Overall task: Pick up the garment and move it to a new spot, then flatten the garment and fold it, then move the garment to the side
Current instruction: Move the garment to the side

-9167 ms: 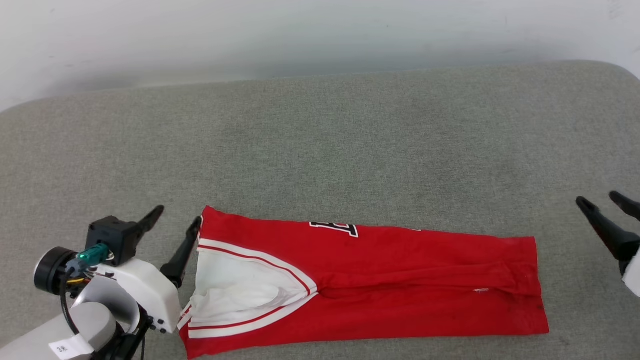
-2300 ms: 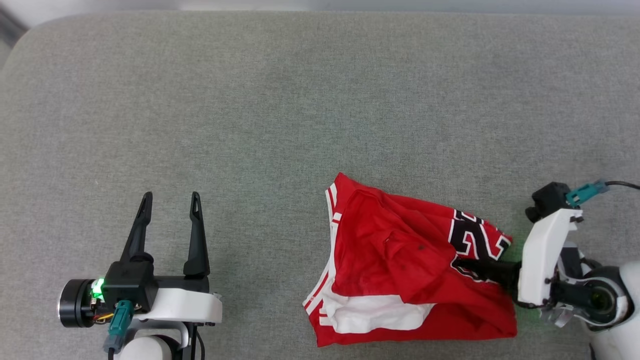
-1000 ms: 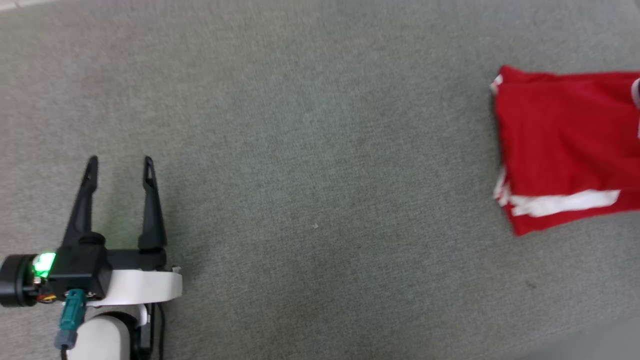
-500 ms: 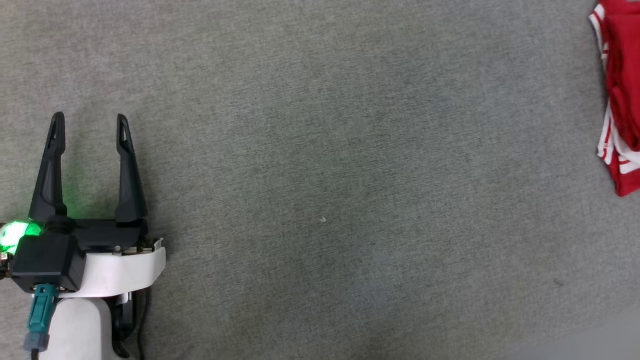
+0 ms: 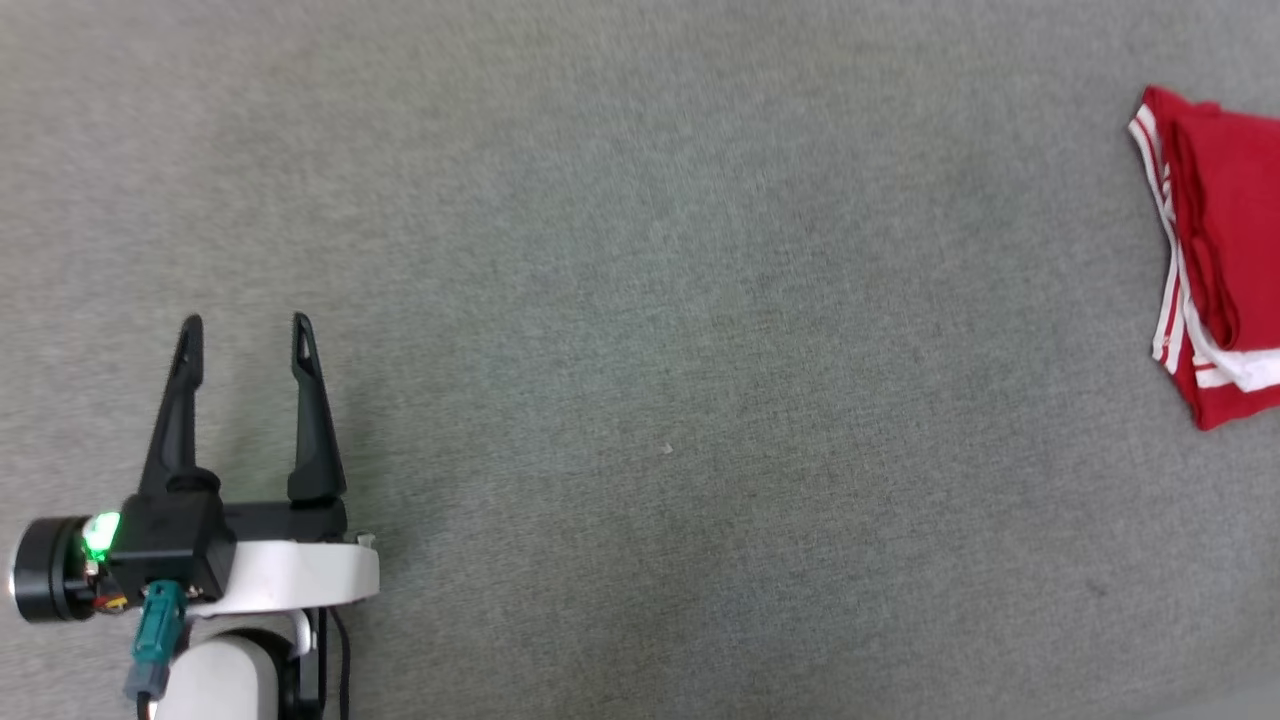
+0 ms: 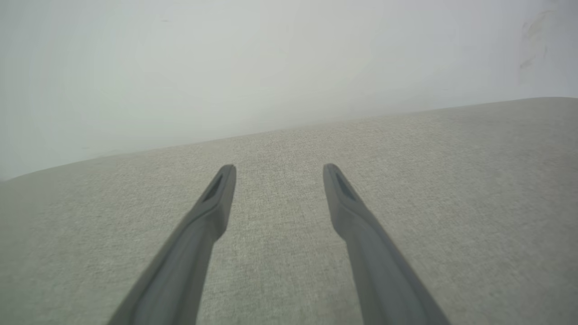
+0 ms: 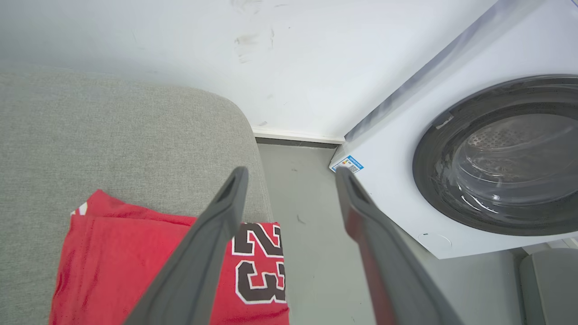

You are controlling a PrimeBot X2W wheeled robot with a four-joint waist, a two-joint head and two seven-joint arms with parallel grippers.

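The folded red jersey [image 7: 113,262] lies at the right edge of the gray cushion [image 5: 640,300]. The left gripper [image 5: 245,330] and right gripper [image 7: 290,174] both have fingers apart, empty.

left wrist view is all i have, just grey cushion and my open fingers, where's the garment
Observer: In the head view the garment lies folded at the far right, well apart from the left gripper.
Operator: is the right gripper holding it
Observer: No, the right wrist view shows the right gripper open, nothing between its fingers.
Operator: how near the edge
Observer: Its lettered end reaches the edge of the grey cushion; floor and a washing machine lie beyond.
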